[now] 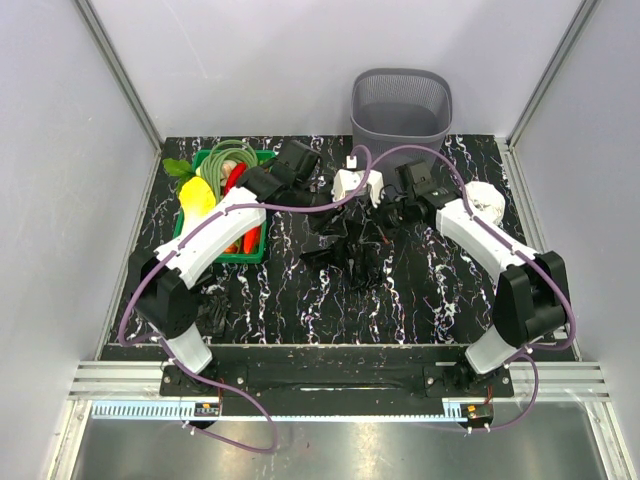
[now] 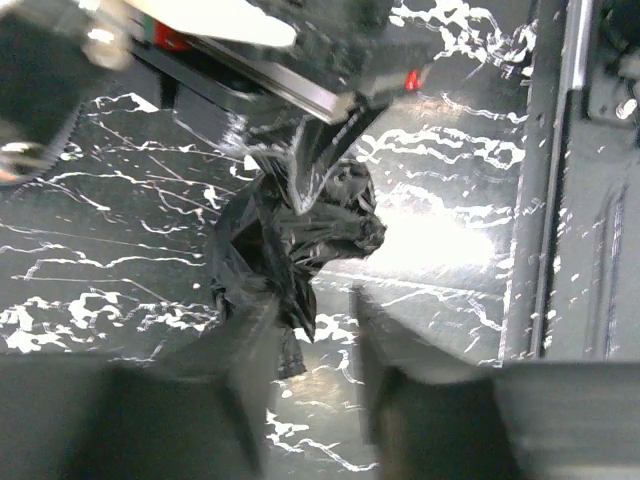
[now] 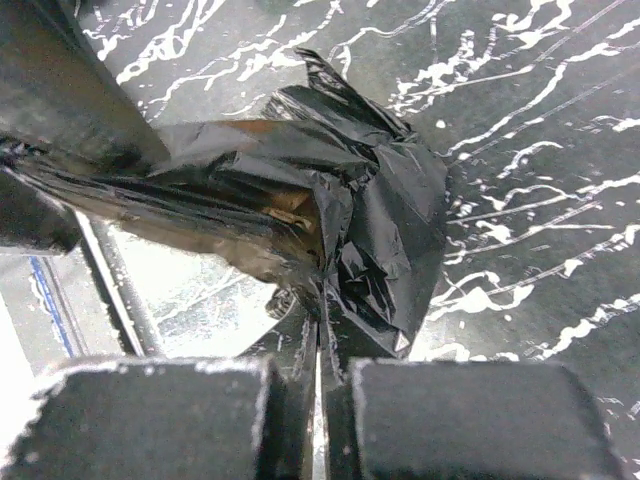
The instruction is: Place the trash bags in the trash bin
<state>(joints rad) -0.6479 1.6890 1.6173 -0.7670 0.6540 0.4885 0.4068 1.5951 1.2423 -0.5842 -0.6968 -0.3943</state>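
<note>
A crumpled black trash bag (image 1: 348, 243) lies in the middle of the dark marbled table, with one part lifted. My right gripper (image 3: 320, 330) is shut on a fold of that bag (image 3: 380, 220); in the top view this gripper (image 1: 392, 213) hangs over the bag's far edge. My left gripper (image 2: 315, 320) is open with part of the bag showing in the gap between its fingers; from above it (image 1: 362, 203) faces the right gripper. A second small trash bag (image 1: 214, 310) sits by the left arm's base. The grey mesh trash bin (image 1: 400, 105) stands at the back.
A green crate (image 1: 262, 243) with vegetables stands at the back left, under the left arm. A white roll (image 1: 486, 195) lies beside the right arm. Metal frame posts border the table on both sides.
</note>
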